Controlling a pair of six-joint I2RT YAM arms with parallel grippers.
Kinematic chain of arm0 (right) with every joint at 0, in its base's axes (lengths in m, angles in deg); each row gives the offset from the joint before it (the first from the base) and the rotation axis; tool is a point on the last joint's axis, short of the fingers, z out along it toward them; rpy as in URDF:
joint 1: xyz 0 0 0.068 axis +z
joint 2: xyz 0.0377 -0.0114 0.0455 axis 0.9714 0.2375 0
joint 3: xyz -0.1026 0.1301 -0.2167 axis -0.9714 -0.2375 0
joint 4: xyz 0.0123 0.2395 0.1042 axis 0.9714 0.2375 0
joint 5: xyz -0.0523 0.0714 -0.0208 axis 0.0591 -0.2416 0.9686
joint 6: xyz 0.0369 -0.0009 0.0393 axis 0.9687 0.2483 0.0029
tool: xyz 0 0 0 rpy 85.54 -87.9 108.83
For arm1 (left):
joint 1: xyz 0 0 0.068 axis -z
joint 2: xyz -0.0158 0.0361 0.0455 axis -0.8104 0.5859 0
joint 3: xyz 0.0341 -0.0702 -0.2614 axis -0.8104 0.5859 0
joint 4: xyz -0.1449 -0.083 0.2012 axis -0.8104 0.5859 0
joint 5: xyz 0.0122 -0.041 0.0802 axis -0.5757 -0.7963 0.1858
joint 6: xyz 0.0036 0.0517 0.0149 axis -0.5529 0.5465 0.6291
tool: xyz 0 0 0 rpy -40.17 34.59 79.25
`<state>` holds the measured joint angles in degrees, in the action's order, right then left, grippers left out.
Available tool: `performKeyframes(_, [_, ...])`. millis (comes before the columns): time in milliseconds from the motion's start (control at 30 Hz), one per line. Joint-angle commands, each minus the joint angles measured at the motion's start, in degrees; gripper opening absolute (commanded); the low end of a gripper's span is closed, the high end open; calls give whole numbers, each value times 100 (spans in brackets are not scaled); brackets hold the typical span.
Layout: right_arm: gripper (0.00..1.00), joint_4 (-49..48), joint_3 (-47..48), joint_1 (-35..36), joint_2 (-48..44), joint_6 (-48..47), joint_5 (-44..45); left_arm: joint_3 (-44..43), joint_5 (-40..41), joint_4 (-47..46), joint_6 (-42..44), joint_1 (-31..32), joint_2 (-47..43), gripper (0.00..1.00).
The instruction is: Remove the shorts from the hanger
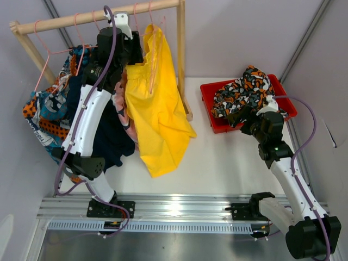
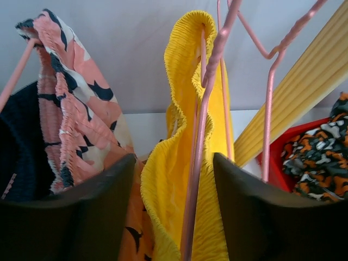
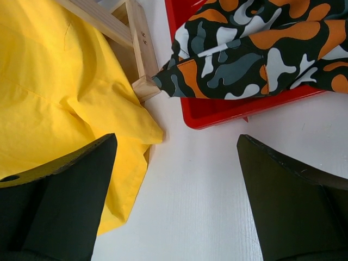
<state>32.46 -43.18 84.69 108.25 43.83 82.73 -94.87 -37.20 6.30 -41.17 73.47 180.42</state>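
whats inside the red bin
The red bin holds orange-black patterned shorts, one corner spilling over its rim in the right wrist view. They cover the bin's floor, so anything underneath cannot be seen.

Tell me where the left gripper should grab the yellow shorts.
Grip the ruffled waistband of the yellow shorts, just beside the pink hanger. It is bunched thick and stands edge-on between the fingers of the half-open left gripper, so probably come straight on, pinching cloth only.

Gap of left claw [image 2: 174, 182] filled by yellow shorts [image 2: 182, 65] and pink hanger [image 2: 202, 136], bare table [image 3: 190, 228] open under right claw [image 3: 176, 163]
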Motion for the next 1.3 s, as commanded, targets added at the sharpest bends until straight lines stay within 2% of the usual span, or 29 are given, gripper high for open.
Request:
performKeyframes(0, [99, -177, -33, 10, -35, -44, 90, -6, -174, -219, -43, -96, -169, 55])
performKeyframes(67, [100, -168, -33, 10, -34, -44, 125, 11, -271, -202, -60, -114, -134, 47])
performKeyframes(167, [99, -133, -51, 10, -52, -70, 143, 11, -367, -184, -69, -123, -55, 28])
performKeyframes(233, [100, -98, -51, 1, -70, -79, 151, -6, -394, -140, -69, -131, 24, 24])
performKeyframes(267, [99, -89, -51, -8, -78, -79, 151, -15, -446, -123, -60, -131, 51, 15])
performKeyframes(300, [100, -97, -59, -8, -105, -79, 160, -41, -473, -79, -52, -149, 103, 0])
performKeyframes(400, [100, -98, -59, -16, -131, -61, 134, -234, -526, 35, -43, -140, 148, 0])
performKeyframes(600, [99, -89, -59, -16, -254, -35, 81, -463, -237, -53, 45, -140, -327, 0])
performKeyframes(733, [99, -141, -77, -8, -333, 35, 20, -1376, -227, 281, 142, -131, -432, 0])
performKeyframes(933, [99, -168, -42, 19, -404, 88, -51, -1203, -385, 510, 142, -123, -1029, 0])
performKeyframes(1033, [99, -89, 90, 19, -456, 18, -103, -492, -665, 510, 46, -123, -1643, 0])
performKeyframes(1067, [99, -63, 212, 19, -482, -52, -147, 206, -945, 519, 36, -123, -1845, 0])
performKeyframes(1100, [99, -36, 274, 19, -500, -96, -217, 474, -1052, 502, 36, -105, -2065, 0])
performKeyframes(1200, [99, -1, 502, 27, -640, -237, -716, 2124, -1438, 361, 98, -8, -3145, 0])
performKeyframes(1267, [99, -36, 643, 36, -711, -281, -1033, 2505, -1998, 422, 72, 0, -3832, 0])
